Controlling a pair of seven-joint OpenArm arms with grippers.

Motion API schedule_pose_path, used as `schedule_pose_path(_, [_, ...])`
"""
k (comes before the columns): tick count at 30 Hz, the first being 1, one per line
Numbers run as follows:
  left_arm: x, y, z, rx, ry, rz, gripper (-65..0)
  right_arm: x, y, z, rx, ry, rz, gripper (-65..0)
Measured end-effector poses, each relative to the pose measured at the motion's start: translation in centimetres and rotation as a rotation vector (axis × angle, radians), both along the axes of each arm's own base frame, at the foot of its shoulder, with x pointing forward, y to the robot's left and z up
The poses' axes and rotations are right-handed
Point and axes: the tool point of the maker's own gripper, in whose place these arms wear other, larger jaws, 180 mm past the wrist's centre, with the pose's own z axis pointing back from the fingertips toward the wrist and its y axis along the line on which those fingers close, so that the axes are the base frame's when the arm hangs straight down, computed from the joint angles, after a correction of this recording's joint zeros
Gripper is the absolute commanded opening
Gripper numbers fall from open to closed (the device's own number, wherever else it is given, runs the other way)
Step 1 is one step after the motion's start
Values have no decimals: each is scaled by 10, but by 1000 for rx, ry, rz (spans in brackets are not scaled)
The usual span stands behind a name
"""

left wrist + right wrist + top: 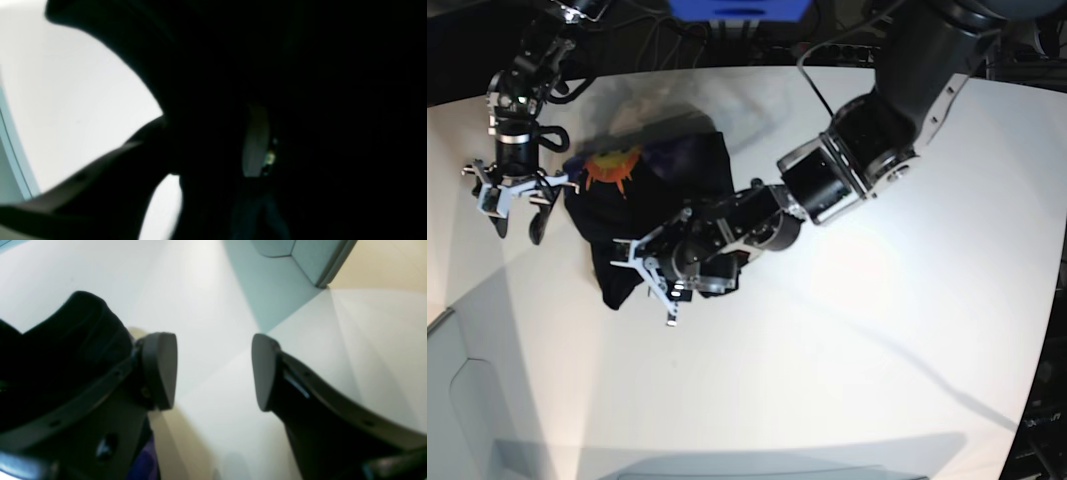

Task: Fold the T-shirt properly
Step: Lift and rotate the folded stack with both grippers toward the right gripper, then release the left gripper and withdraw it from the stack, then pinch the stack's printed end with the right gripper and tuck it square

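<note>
Black cloth fills the left wrist view, so whether the left gripper [652,272], low at centre-left in the base view, pinches the T-shirt [662,190] cannot be told. Beyond it the shirt lies bunched, upper left of centre, sun print up. Farthest left, the right gripper [213,371] hovers spread wide, empty. Best: pinch one edge only, lift gently, keep cloth taut.

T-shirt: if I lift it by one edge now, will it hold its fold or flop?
The T-shirt likely flops: it lies bunched in soft creases. It probably drags across the smooth white table rather than staying put. Looks light.
</note>
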Motion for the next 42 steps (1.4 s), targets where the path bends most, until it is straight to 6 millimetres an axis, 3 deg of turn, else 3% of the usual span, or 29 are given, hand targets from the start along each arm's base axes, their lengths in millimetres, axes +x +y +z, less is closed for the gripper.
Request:
schedule_pose_path(8, [28, 13, 33, -89, -11, 117, -226, -1, 5, -3, 20, 2, -4, -295])
schedule_pose_path(17, [59, 11, 111, -278, -122, 227, -226, 0, 10, -3, 35, -3, -7, -295])
schedule_pose_path(20, [67, 31, 131, -358, -151, 294, -226, 0, 12, -4, 38, 0, -5, -297])
schedule_pose_path(23, [91, 81, 168, -443, -244, 434, -226, 3, 16, 10, 12, -25, 12, -322])
schedule_pose_path(25, [104, 131, 200, -541, -326, 567, -226, 8, 29, 28, -3, -70, 49, -379])
schedule_pose_path(26, [106, 160, 208, -575, -356, 642, -226, 9, 40, 36, -3, -95, 82, -412])
schedule_pose_path(28, [104, 221, 203, -556, -380, 813, -226, 9, 64, 37, 5, -94, 150, -474])
schedule_pose_path(32, [77, 338, 192, -532, -430, 1131, -226, -3, 110, 21, 59, -41, 261, -587])
schedule_pose_path(35, [44, 420, 185, -507, -477, 1335, -226, -14, 129, 9, 85, 0, 306, -650])
schedule_pose_path(37, [18, 455, 175, -518, -459, 1425, -226, -22, 137, 4, 97, 15, 326, -650])
schedule_pose_path(39, [-5, 477, 170, -549, -447, 1471, -226, -31, 154, -2, 119, 42, 369, -650])
schedule_pose_path(42, [-28, 498, 168, -570, -436, 1506, -226, -43, 174, -10, 153, 73, 413, -650])
